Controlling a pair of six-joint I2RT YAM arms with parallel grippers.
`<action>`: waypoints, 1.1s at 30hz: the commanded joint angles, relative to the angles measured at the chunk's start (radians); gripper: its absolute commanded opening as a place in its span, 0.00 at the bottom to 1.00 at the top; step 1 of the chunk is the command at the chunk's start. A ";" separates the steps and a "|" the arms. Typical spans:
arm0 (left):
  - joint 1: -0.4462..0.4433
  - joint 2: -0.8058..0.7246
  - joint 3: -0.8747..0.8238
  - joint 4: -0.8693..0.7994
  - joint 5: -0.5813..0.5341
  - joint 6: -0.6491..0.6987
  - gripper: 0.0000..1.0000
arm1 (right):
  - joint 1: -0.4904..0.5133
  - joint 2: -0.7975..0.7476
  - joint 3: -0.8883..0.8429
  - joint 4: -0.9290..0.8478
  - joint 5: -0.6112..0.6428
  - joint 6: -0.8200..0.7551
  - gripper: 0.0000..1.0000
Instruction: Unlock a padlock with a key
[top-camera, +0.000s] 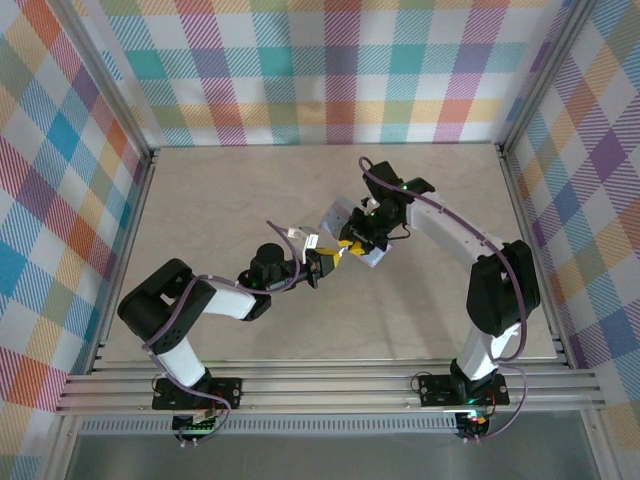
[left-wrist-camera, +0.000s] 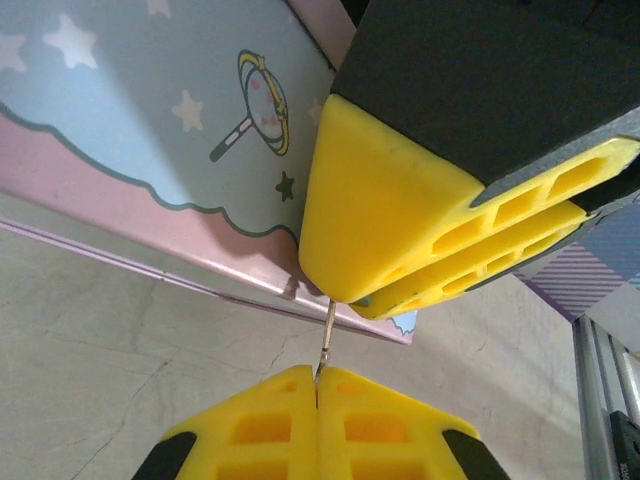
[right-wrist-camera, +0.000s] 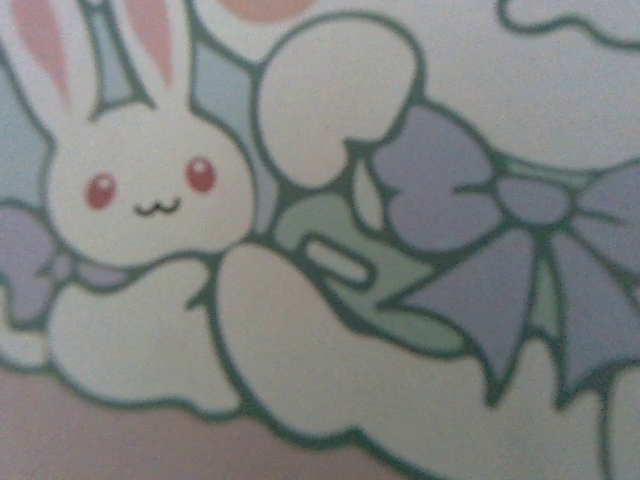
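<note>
My left gripper (left-wrist-camera: 318, 375) is shut on the key (left-wrist-camera: 326, 335), a thin grey metal sliver that sticks up out of its yellow fingertips. The key's tip ends at the lower edge of my right gripper (left-wrist-camera: 362, 300), whose yellow fingers (left-wrist-camera: 390, 210) stand close together. A dark sliver of the padlock (left-wrist-camera: 365, 301) shows between them; the rest of it is hidden. In the top view the left gripper (top-camera: 337, 257) and the right gripper (top-camera: 352, 243) meet tip to tip at mid-table, beside the box (top-camera: 338, 212).
The pale blue and pink cartoon-printed box (left-wrist-camera: 150, 120) stands right behind the two grippers, its rabbit print (right-wrist-camera: 150, 190) close in front of the right wrist camera. The beige tabletop (top-camera: 230, 190) is walled by metal rails and checked panels.
</note>
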 joint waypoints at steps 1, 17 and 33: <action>0.013 0.029 0.028 0.183 -0.013 -0.019 0.00 | 0.016 0.010 0.032 -0.044 -0.119 -0.039 0.00; 0.021 -0.063 -0.029 0.146 0.007 -0.025 0.00 | -0.016 0.100 0.220 -0.247 -0.178 -0.126 0.00; 0.021 -0.060 0.018 0.091 0.045 -0.091 0.00 | -0.036 0.152 0.262 -0.316 -0.207 -0.164 0.00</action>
